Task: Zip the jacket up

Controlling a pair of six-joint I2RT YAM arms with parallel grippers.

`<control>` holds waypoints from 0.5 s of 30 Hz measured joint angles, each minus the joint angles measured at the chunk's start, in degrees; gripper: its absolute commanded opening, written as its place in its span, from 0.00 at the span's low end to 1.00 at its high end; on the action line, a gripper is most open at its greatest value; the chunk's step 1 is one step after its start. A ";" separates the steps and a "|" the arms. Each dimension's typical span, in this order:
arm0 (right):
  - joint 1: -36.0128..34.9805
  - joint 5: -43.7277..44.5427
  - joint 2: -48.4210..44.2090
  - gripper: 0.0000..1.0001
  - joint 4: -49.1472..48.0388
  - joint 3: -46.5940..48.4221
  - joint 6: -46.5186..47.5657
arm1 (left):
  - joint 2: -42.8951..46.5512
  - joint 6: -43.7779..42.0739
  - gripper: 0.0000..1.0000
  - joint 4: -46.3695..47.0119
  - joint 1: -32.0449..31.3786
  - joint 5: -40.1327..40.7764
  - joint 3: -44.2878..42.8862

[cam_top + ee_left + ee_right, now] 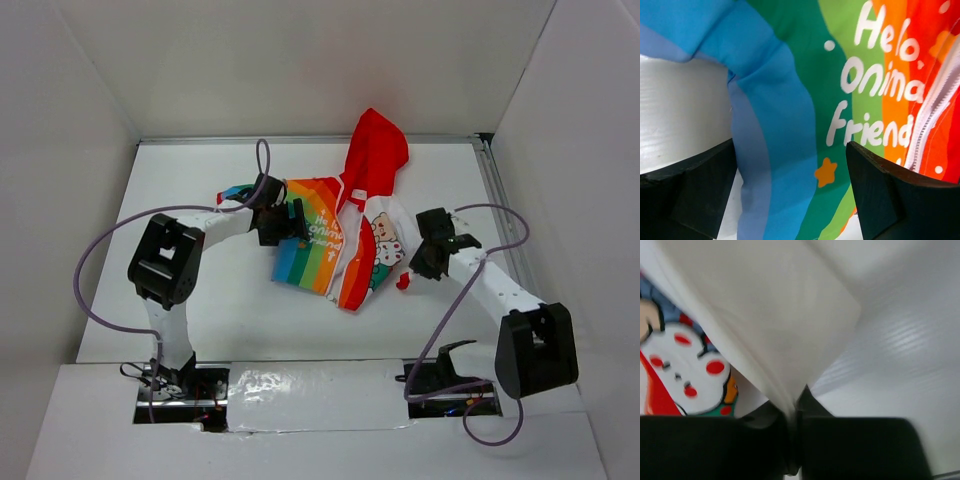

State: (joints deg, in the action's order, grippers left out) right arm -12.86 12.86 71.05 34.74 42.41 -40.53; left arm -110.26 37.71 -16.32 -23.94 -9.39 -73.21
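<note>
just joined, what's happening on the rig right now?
Two arms are working on a small jacket lying on the table. The right gripper is pinched shut on the fabric of the white side. The left gripper is open over the rainbow side, next to the white zipper teeth. The front does not look zipped yet.

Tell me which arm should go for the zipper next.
Probably left. The left gripper is open over the rainbow side of the jacket, zipper teeth in its wrist view beside one finger. The right gripper is shut on the white side, so busy.
</note>
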 measured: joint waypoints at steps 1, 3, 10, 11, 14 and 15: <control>0.94 0.63 0.22 0.00 0.09 0.20 -0.61 | -0.11 0.04 0.98 -0.04 0.00 -0.04 -0.22; 3.21 2.97 0.79 0.00 0.68 1.42 -1.79 | -0.13 0.02 0.97 0.02 0.00 -0.07 -0.26; 13.40 4.72 12.72 0.68 2.34 24.85 7.19 | -0.13 -0.04 0.98 0.00 0.00 -0.11 -0.28; 14.95 5.53 15.85 0.92 2.56 29.73 9.03 | -0.13 -0.04 0.98 -0.04 0.00 -0.04 -0.28; 17.66 8.90 24.13 1.00 3.15 41.46 12.76 | -0.13 -0.17 0.99 -0.09 0.09 0.15 -0.31; 17.84 9.79 25.49 1.00 3.15 42.84 13.55 | -0.13 -0.20 0.99 -0.04 0.20 0.20 -0.31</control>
State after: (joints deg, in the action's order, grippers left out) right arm 4.97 22.65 96.53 37.89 85.25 -26.98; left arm -110.39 37.52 -16.36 -23.75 -9.19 -73.52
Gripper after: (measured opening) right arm 0.985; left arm 0.993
